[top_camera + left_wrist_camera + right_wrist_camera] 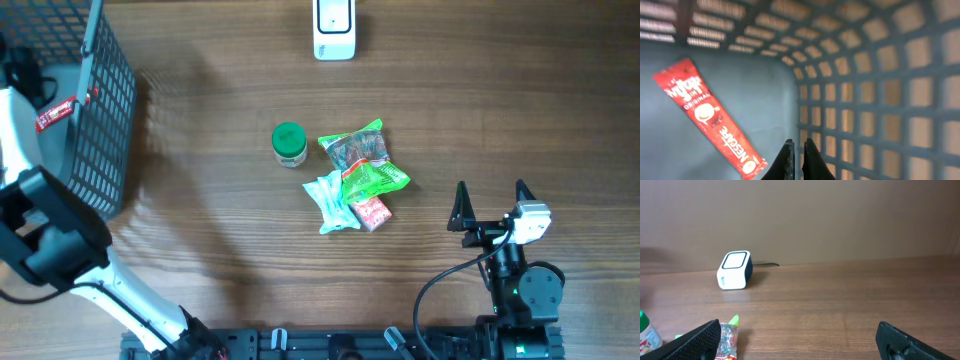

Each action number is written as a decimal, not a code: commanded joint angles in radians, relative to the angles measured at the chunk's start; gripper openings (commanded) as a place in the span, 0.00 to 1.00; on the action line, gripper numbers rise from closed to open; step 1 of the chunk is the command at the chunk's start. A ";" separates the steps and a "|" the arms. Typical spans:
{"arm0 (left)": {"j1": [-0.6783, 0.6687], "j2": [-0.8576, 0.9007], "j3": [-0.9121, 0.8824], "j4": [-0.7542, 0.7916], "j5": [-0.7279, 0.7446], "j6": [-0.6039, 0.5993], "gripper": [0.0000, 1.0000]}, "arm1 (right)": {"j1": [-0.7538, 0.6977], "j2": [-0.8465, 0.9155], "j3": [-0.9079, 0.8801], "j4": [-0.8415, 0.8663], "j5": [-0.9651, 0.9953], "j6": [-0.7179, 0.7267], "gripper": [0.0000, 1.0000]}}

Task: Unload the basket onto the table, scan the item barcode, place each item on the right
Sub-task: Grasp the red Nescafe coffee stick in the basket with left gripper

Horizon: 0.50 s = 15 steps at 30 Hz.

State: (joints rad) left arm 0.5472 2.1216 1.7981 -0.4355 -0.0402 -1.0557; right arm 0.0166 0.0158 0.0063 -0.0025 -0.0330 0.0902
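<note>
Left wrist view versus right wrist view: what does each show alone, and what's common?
Left wrist only: a red Nescafe sachet lying on the basket floor, left gripper shut and empty. Right wrist only: the white scanner on the table, a jar and snack packet at the frame edge, right gripper open. Shared: no object; neither gripper holds anything.

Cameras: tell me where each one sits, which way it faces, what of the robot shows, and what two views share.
Overhead: above the table, looking straight down at the scanner, basket and packet pile; left arm and right arm show.
Left wrist: inside the basket, facing its floor and the red sachet; shut left gripper shows.
Right wrist: low over the table, facing the scanner; open right gripper shows.
Shared: scanner in overhead and right wrist.
</note>
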 commanded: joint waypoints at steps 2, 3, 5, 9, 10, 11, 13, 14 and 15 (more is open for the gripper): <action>-0.027 0.089 0.003 0.029 -0.059 0.024 0.04 | -0.003 0.001 -0.001 0.003 -0.013 0.015 1.00; -0.031 0.108 0.003 0.038 -0.059 0.024 0.04 | -0.003 0.001 -0.001 0.003 -0.013 0.014 1.00; -0.035 0.140 0.003 0.059 -0.059 0.024 0.04 | -0.003 0.001 -0.001 0.003 -0.013 0.014 0.99; -0.036 0.180 0.003 0.071 -0.064 0.032 0.04 | -0.003 0.001 -0.001 0.003 -0.013 0.014 1.00; -0.036 0.186 0.003 0.073 -0.066 0.032 0.04 | -0.003 0.001 -0.001 0.003 -0.013 0.015 1.00; -0.036 0.194 0.003 0.075 -0.070 0.031 0.04 | -0.003 0.001 -0.001 0.003 -0.013 0.015 1.00; -0.036 0.211 0.003 0.083 -0.071 0.031 0.04 | -0.003 0.001 -0.001 0.003 -0.013 0.014 1.00; -0.036 0.217 0.003 0.085 -0.071 0.031 0.04 | -0.003 0.001 -0.001 0.003 -0.013 0.014 1.00; -0.036 0.224 0.003 0.085 -0.071 0.031 0.04 | -0.003 0.001 -0.001 0.003 -0.013 0.014 1.00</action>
State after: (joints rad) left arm 0.5129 2.3127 1.7981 -0.3580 -0.0860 -1.0481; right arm 0.0166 0.0158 0.0063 -0.0025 -0.0330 0.0902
